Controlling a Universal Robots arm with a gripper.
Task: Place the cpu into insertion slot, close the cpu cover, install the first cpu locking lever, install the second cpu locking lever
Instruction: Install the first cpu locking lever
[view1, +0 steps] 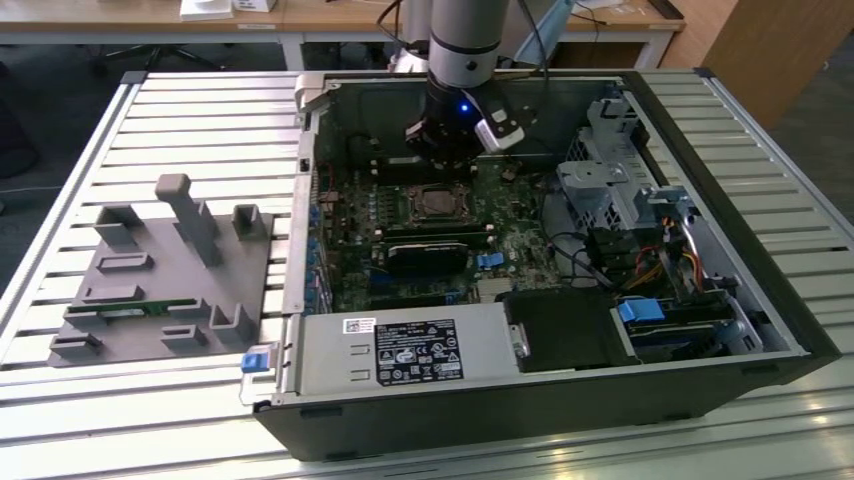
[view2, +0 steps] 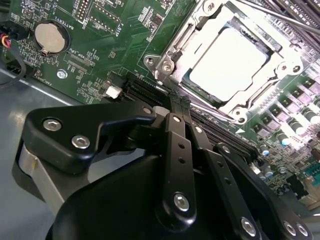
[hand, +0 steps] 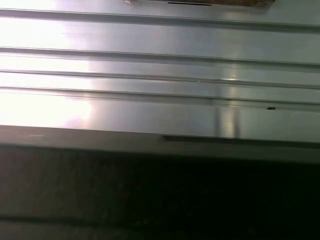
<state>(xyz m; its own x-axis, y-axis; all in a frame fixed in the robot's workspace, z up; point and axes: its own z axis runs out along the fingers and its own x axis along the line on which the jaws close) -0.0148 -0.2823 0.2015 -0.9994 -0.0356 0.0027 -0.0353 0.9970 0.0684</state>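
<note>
CPU seated, cover closed, nothing in hand.
The black end effector (view2: 177, 107) (fingers together, holding nothing) hovered beside the silvery square-windowed cpu cover (view2: 172, 52) over the dull silver-grey cpu (view2: 227, 57).

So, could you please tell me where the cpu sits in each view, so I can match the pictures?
Exterior view: the cpu sits near the middle of the green circuit board, inside the open computer.
Second wrist view: the cpu is the pale square framed by the silvery cpu cover.
First wrist view: ribbed metal slats and a dark edge.
Shared landmark: the green circuit board.
</note>
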